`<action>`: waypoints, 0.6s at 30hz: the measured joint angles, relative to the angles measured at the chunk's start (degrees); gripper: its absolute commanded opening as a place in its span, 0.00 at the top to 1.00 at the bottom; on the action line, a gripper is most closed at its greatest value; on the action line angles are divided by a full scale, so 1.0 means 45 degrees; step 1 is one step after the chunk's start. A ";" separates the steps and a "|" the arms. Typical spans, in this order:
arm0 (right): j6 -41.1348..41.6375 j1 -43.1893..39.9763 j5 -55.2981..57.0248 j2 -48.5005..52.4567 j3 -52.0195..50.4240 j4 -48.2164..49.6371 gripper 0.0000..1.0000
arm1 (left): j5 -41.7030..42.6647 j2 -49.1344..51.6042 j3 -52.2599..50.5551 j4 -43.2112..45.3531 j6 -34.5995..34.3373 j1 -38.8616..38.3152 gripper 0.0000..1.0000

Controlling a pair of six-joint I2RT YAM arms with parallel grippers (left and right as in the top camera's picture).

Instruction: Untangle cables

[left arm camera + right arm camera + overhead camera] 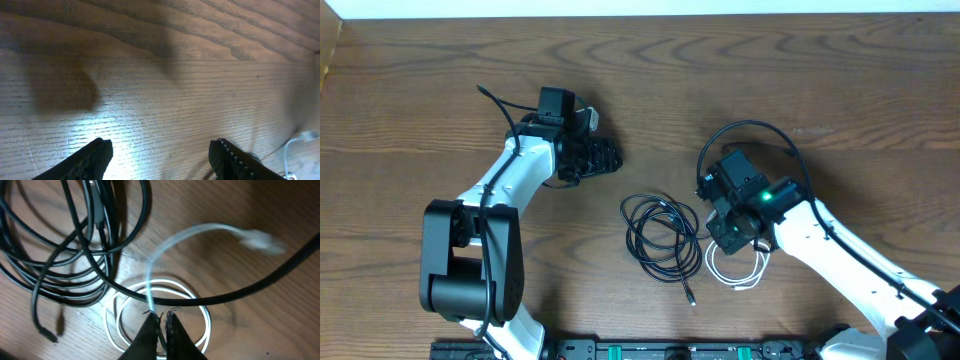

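Right pincer (pixel 161 314) clamped the one white cable (pixel 149 280), plug blurred, beside uncountably tangled black cables (pixel 97 210); left pincer (pixel 160 150) gaped.

Overhead cam is sitting above the table (pixel 800 60), looking straight down and taking in the whole top from well off. Left wrist cam is pointing down past the left gripper (pixel 160 162), very near the bare surface just left of centre. Right wrist cam is hanging close over the white cable (pixel 205 228) and black cables (pixel 102 220), right of centre. Overhead is sharing that patch.
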 measured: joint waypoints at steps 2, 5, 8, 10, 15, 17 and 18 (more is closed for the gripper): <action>-0.0005 0.0000 0.0039 0.0000 -0.0024 -0.0005 0.99 | 0.0000 0.0000 0.0000 0.0005 -0.0005 0.0000 0.33; -0.0034 0.0000 0.0034 0.0000 -0.0010 -0.0107 0.99 | 0.0000 0.0000 0.0000 0.0000 0.0000 0.0000 0.33; -0.0044 0.0000 0.0034 -0.0063 0.0321 -0.0826 0.99 | 0.0005 0.0000 0.0000 -0.0005 0.0000 0.0000 0.33; -0.0117 -0.0005 -0.0019 -0.0316 0.0719 -0.0986 0.99 | 0.0005 0.0000 0.0000 -0.0005 0.0000 0.0000 0.33; -0.1025 -0.0068 -0.1307 -0.1855 0.1603 -0.0918 0.99 | 0.0000 0.0000 0.0000 -0.0005 0.0000 0.0000 0.33; -0.1462 -0.0073 -0.2079 -0.2623 0.1744 -0.1073 0.99 | 0.0000 0.0000 0.0000 0.0000 0.0000 0.0000 0.33; -0.1593 -0.0073 -0.2370 -0.2909 0.1783 -0.1243 0.99 | 0.0000 0.0000 0.0000 0.0000 0.0000 0.0000 0.33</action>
